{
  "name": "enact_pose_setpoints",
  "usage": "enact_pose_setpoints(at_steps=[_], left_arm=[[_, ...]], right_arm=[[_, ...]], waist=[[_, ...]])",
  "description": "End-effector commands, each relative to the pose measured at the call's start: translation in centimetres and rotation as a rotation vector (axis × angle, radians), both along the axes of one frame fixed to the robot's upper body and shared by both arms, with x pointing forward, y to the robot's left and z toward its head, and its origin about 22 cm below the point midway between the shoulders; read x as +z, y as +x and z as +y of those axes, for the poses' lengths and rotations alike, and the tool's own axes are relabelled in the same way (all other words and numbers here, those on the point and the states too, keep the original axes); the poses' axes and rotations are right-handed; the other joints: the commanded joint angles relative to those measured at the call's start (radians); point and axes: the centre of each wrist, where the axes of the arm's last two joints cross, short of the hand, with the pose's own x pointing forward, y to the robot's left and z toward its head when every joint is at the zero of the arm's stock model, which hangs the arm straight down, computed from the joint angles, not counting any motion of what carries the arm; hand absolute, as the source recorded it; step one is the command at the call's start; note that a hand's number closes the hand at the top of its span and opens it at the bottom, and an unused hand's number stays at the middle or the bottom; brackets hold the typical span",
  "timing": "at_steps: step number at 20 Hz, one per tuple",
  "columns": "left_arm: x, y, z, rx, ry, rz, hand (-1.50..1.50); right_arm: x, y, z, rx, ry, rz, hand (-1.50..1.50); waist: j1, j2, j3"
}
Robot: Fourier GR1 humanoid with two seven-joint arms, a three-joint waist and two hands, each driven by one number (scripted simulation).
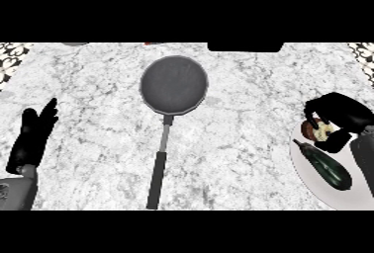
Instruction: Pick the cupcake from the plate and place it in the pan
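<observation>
A dark grey pan (174,84) lies at the counter's middle back, its long handle pointing toward me. At the right edge a white plate (310,175) carries the cupcake (319,131) and a dark green vegetable (328,168). My right hand (343,116) is over the plate's far end, fingers curled round the cupcake, which shows only partly as a brown and cream patch. My left hand (33,133) rests open at the left, fingers pointing up, far from the pan.
The marble counter (241,123) spans the view. A black object (245,47) sits at the back edge right of the pan. Patterned tiles show at both back corners.
</observation>
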Motion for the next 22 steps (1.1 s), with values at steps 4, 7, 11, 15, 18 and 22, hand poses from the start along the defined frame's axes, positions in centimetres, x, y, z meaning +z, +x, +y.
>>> enact_pose_setpoints(at_steps=[4,7,11,15,18,22], left_arm=[[0.6,0.2,0.6,0.014,0.001,0.001,0.00],[-1.1,-0.2,-0.9,0.014,0.008,-0.009,0.00],[-1.0,-0.7,1.3,0.021,0.005,-0.003,0.00],[1.2,0.1,-0.2,0.035,-0.002,-0.009,0.00],[-0.3,-1.4,0.7,0.015,-0.005,-0.008,0.00],[-0.8,-1.4,0.1,0.002,0.007,-0.006,0.00]], right_arm=[[4.4,3.3,4.1,-0.013,0.293,-0.373,1.50],[5.6,4.1,5.8,0.060,0.439,-0.425,1.50],[8.3,4.7,9.9,0.082,0.488,-0.415,1.50],[9.9,6.2,12.4,0.077,0.533,-0.391,1.50],[9.1,6.9,16.4,0.055,0.586,-0.347,1.50],[7.6,8.2,20.4,-0.001,0.638,-0.300,1.50]], waist=[[-0.018,-0.005,0.002],[-0.024,-0.004,0.001],[-0.027,-0.006,0.000],[-0.021,-0.005,0.000],[-0.015,-0.003,0.000],[-0.006,0.001,0.000]])
